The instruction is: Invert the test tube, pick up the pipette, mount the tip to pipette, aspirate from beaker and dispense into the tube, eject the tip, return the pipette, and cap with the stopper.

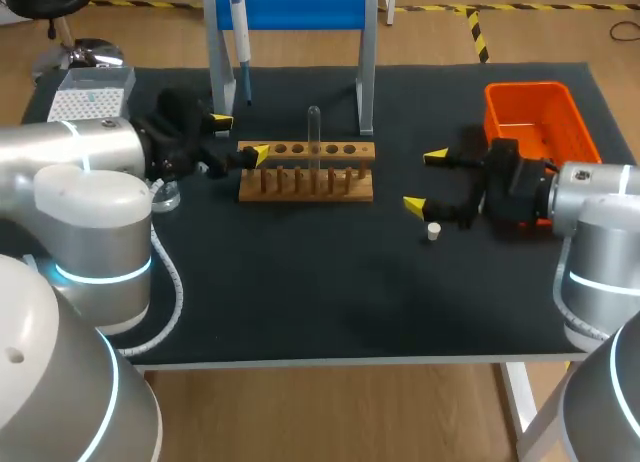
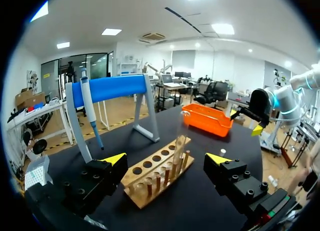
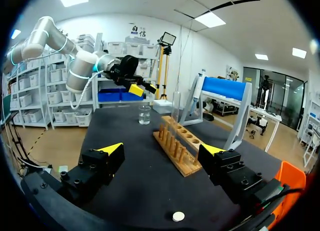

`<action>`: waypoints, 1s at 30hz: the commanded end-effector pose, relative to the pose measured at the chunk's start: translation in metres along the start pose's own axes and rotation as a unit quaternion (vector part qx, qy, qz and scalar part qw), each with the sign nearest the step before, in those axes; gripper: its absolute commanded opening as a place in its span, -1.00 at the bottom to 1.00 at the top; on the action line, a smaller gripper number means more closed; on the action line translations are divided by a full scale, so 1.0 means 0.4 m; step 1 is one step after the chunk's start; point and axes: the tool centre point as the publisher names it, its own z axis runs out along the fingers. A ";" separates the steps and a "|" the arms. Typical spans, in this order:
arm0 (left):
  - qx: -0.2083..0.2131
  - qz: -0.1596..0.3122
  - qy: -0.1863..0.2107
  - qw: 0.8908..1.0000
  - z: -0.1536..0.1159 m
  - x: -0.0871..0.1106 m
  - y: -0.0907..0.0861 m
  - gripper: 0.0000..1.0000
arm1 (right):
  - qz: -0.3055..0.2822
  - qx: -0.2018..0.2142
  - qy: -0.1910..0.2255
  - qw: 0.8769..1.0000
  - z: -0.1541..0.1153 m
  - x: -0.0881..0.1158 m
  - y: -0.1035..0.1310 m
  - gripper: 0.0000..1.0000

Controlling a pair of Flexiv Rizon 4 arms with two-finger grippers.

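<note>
No readable text on the counter (image 1: pixel 330 302)
No lettering, number or label can be made out on the pipette (image 1: pixel 241 52), rack (image 1: pixel 300 194), beaker (image 3: pixel 144 114) or orange bin (image 1: pixel 535 117).

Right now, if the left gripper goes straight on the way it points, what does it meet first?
Most likely the wooden rack: its near end lies just ahead of the open left gripper, with the test tube upright further along. Depth is unclear.
</note>
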 end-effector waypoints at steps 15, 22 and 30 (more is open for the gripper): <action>0.005 0.000 0.000 1.000 0.000 0.000 0.005 1.00 | -0.015 -0.035 0.091 0.995 0.115 -0.048 0.041 1.00; 0.005 0.000 0.000 1.000 0.000 0.000 0.005 1.00 | -0.029 -0.080 0.168 0.982 0.179 -0.069 0.069 1.00; 0.005 0.000 0.000 1.000 0.000 0.000 0.005 1.00 | -0.053 -0.089 0.231 0.967 0.238 -0.082 0.086 1.00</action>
